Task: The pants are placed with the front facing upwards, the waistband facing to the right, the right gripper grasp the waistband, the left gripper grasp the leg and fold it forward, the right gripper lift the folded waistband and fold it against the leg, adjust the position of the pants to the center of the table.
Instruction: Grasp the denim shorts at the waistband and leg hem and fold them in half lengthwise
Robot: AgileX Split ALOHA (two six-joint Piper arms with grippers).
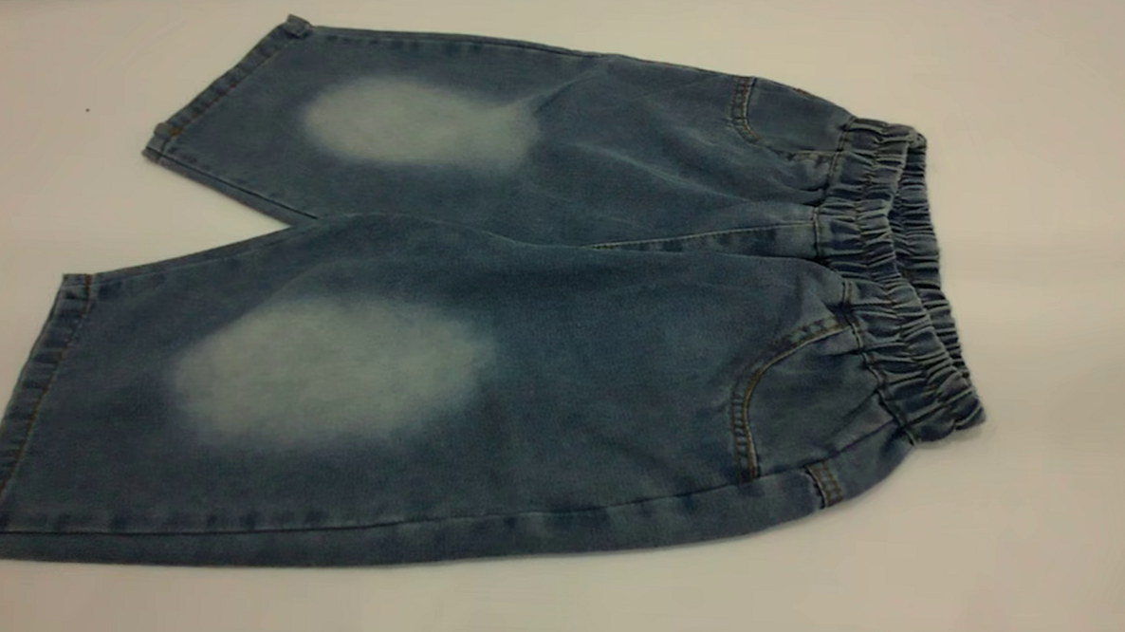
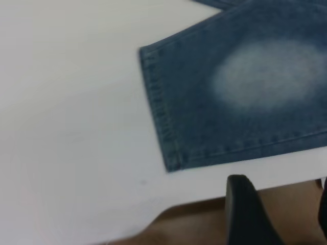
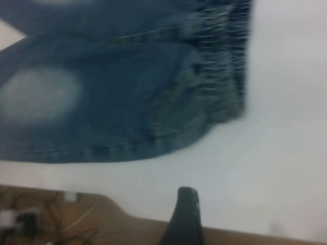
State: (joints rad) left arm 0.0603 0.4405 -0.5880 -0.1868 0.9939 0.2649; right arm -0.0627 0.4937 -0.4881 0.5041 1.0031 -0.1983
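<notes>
The pants (image 1: 561, 354) lie flat on the table (image 1: 1045, 565), blue denim with two pale oval patches, front up. Both legs point left and the ruched waistband (image 1: 892, 273) is at the right. No gripper shows in the exterior view. In the left wrist view my left gripper (image 2: 281, 214) hangs open over the table's near edge, empty, a short way from the near leg's hem (image 2: 159, 117). In the right wrist view only one black part of my right gripper (image 3: 186, 219) shows. It sits at the table edge, apart from the waistband (image 3: 219, 71) and its near corner.
Bare white table surrounds the pants on all sides, with wide room at the right (image 1: 1079, 234). Beyond the near table edge the wrist views show a brown floor (image 2: 204, 224) and some cables (image 3: 30, 219).
</notes>
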